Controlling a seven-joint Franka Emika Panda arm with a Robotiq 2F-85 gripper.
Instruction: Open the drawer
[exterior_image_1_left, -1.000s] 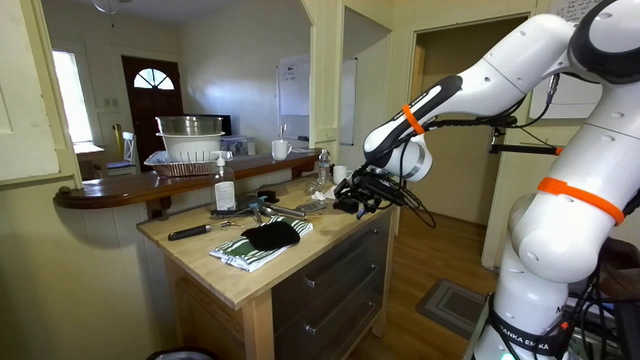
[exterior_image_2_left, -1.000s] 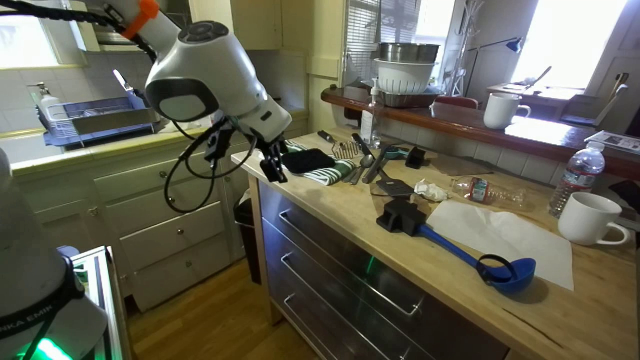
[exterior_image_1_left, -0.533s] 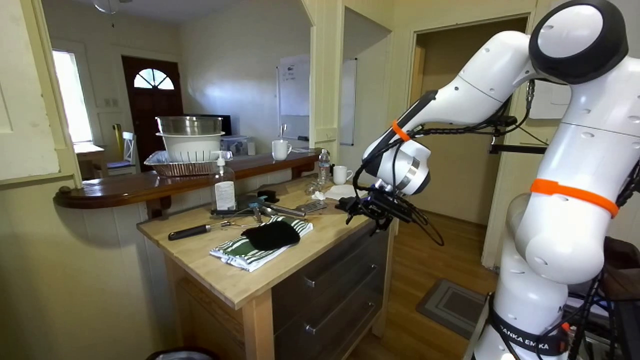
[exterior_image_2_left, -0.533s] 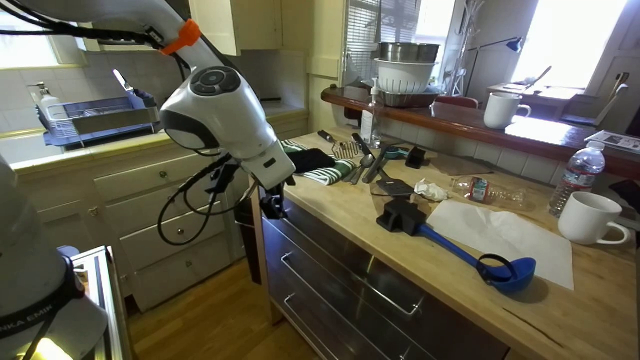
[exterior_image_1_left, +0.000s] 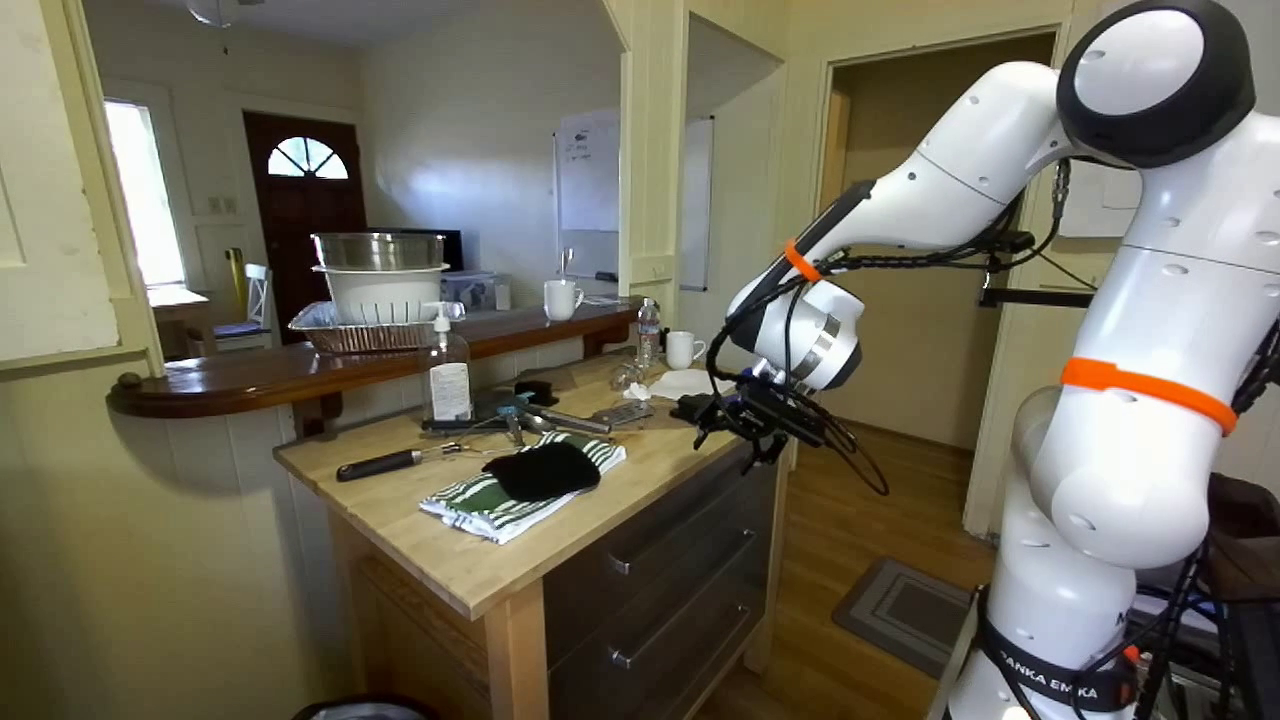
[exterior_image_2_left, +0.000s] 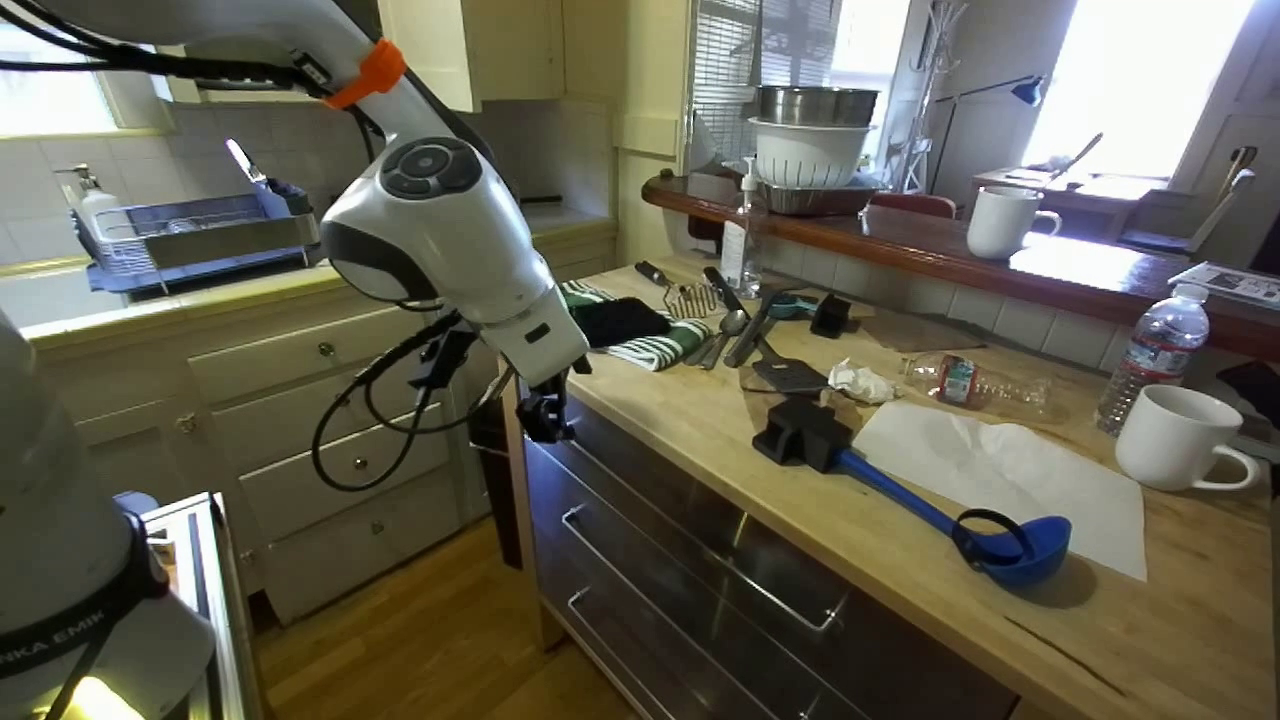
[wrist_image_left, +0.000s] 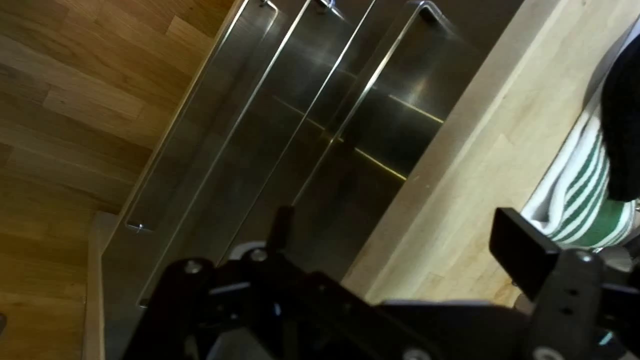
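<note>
The drawer is the top, shallow one of the dark grey cabinet. Its front shows in both exterior views and in the wrist view, and it is shut. Its long metal handle also shows in the wrist view. My gripper is open with nothing between its fingers. It hangs by the countertop's front edge, in front of the drawer, in both exterior views. One finger overlaps the handle's near end in the wrist view; I cannot tell whether they touch.
The countertop juts over the drawer. A striped towel with a black cloth, a spatula, a blue ladle, a white mug and bottles stand or lie on it. Taller drawer fronts with handles are below.
The gripper has come down from over the countertop's edge to in front of the drawer, then stayed almost still. The base light has turned from green to yellow-white.
</note>
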